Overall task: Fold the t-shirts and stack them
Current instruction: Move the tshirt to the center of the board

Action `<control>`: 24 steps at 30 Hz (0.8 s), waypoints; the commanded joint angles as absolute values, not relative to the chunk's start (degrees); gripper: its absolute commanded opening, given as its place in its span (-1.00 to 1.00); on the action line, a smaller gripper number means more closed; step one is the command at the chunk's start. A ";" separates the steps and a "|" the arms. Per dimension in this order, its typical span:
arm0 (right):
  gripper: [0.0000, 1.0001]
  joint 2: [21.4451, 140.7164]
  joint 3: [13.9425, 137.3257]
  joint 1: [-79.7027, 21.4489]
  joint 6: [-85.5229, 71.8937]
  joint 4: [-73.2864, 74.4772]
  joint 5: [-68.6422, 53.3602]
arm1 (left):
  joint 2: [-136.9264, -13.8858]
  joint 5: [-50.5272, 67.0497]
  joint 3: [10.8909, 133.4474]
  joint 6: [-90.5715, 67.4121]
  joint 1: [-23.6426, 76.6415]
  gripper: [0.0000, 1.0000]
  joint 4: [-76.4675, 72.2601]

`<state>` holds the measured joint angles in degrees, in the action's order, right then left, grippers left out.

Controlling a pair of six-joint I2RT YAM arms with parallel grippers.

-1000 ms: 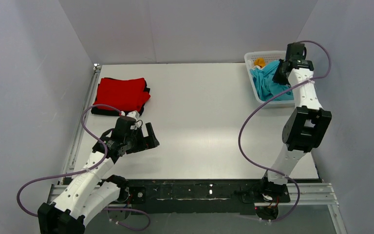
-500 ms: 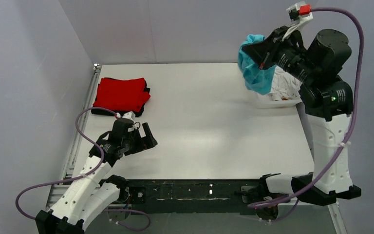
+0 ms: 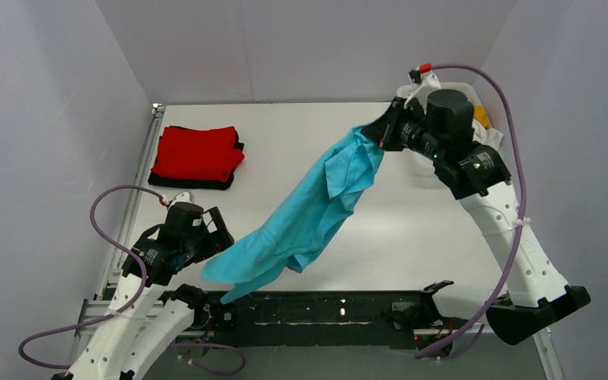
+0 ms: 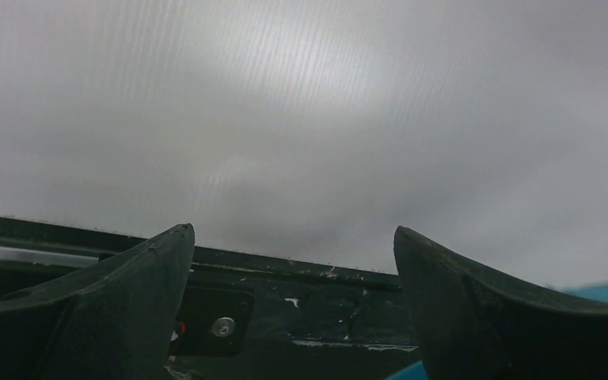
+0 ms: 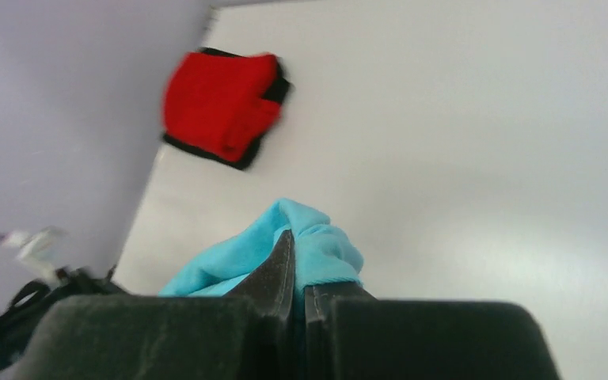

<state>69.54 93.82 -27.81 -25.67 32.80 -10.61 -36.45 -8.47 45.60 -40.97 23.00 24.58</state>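
Note:
My right gripper is shut on the turquoise t-shirt and holds it high over the table's back right. The shirt streams down and left, its lower end near the front edge. In the right wrist view the jaws are pinched on a bunch of the turquoise cloth. A folded red t-shirt lies on a black one at the back left; the pile also shows in the right wrist view. My left gripper is open and empty, low at the front left, close to the shirt's lower end.
The white lattice basket stands at the back right behind the right arm, with orange and white cloth in it. Grey walls close in the table on three sides. A black rail runs along the front edge.
My right gripper has pulled the turquoise t-shirt out of the basket and swung it left and down over the table, so it now hangs stretched out. My left arm has drawn back a little toward the front left.

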 commanded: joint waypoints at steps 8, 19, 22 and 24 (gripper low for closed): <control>0.12 72.50 63.65 -12.61 -35.25 34.46 8.19 | -41.65 -8.72 46.75 -44.99 23.04 0.97 37.35; 0.43 63.79 61.02 -12.48 -29.90 38.20 10.42 | -58.79 12.60 43.59 -41.92 23.05 0.96 17.00; 0.44 58.24 55.18 -12.61 -29.79 35.48 4.43 | -64.16 9.25 42.62 -39.90 22.98 0.96 12.10; 0.46 54.47 51.78 -12.62 -29.68 34.21 1.87 | -67.65 8.81 43.29 -37.96 22.95 0.96 9.41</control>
